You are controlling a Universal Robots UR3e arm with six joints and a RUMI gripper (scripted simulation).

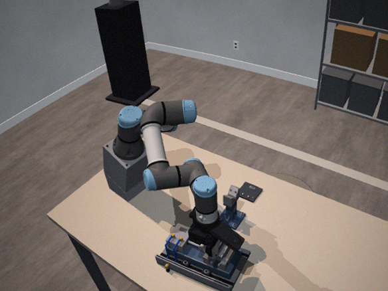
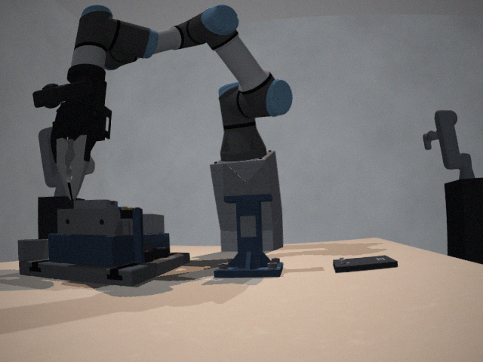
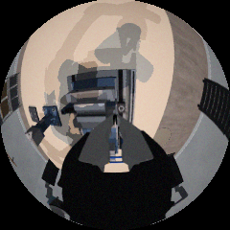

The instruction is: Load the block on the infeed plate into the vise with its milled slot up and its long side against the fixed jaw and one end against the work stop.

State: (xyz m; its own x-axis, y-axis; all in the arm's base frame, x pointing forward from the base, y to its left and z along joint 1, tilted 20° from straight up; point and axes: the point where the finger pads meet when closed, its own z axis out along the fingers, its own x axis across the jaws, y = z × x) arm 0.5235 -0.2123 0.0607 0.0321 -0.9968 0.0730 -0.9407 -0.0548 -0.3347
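My gripper [image 1: 209, 254] [image 2: 72, 199] [image 3: 115, 115] points down, shut and empty. Its tips are close above the vise [image 1: 192, 255] [image 2: 79, 249] [image 3: 93, 82], on the side away from the V-block stand. What looks like the part, a grey block [image 3: 90, 109], lies between the jaws in the wrist view. The jaw with two dark holes [image 2: 84, 221] hides its lower side in the exterior view. Slot, low bars and work stop cannot be made out, nor whether the part touches jaw or stop. The dark infeed plate [image 1: 250, 192] [image 2: 364, 263] carries no block.
The blue V-block stand [image 1: 230, 206] [image 2: 248, 225] [image 3: 52, 115] stands beside the vise, between it and the infeed plate. The air cylinder's block with blue hoses [image 1: 177, 242] sits at the vise's end nearest the robot base. A slotted rail [image 1: 195, 274] runs along the vise's front.
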